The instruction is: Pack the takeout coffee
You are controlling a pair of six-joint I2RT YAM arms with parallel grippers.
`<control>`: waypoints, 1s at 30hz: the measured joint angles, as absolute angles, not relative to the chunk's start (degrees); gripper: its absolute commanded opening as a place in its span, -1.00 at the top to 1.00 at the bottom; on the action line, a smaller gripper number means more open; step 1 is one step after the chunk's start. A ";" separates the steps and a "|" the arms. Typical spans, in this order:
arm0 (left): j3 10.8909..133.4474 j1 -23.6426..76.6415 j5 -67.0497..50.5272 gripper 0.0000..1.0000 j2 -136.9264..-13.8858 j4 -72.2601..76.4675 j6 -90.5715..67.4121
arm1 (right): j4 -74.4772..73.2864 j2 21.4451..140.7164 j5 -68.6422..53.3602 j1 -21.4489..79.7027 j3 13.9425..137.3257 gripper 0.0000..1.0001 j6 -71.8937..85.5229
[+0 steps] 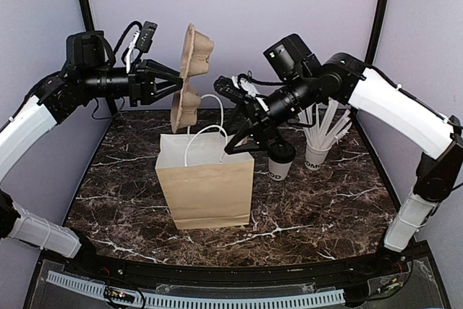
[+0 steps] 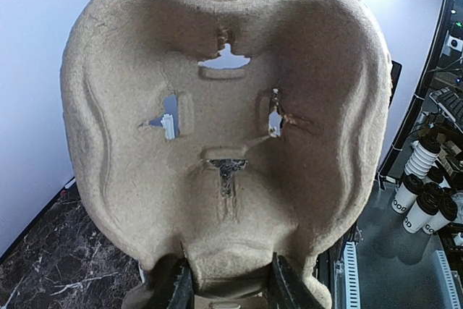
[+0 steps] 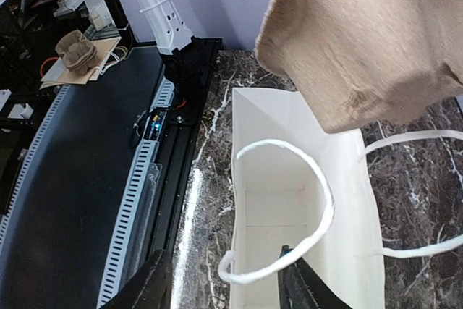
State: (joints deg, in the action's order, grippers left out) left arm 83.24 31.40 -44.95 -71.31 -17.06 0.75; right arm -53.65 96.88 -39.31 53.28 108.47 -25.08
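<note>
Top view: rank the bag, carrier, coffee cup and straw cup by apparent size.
1. Bag
2. Carrier, though it is held raised, so nearness may inflate it
3. Coffee cup and straw cup: the bodies look alike and the coffee cup is partly hidden, so no ranking.

We note paper bag (image 1: 206,182) upright mid-table (image 1: 325,208), mouth up. Pulp cup carrier (image 1: 192,77) stands on edge in air above bag's rear left, clamped in left gripper (image 1: 177,82) on its left. Right gripper (image 1: 242,141) sits over bag's right rim, fingers apart, handle loop (image 3: 331,208) between them. Takeout coffee (image 1: 281,158) stands just right of bag. Cup of straws (image 1: 317,151) stands near, right of coffee.
</note>
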 measured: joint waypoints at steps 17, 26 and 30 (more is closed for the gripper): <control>83.11 31.42 -46.50 0.32 -74.15 -18.39 -4.91 | -55.27 97.71 -35.68 60.51 108.53 0.67 -31.22; 83.13 34.61 -47.37 0.32 -75.16 -26.94 -3.95 | -57.76 97.71 -32.93 61.39 108.92 0.67 -35.97; 84.20 36.21 -45.25 0.33 -76.64 -32.86 -1.37 | -58.11 97.71 -32.82 61.45 109.16 0.67 -36.62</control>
State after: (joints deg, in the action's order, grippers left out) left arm 84.20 36.21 -45.25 -76.64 -32.86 -1.37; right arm -58.11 97.71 -32.82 61.45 109.16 -36.62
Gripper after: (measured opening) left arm 0.341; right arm 0.167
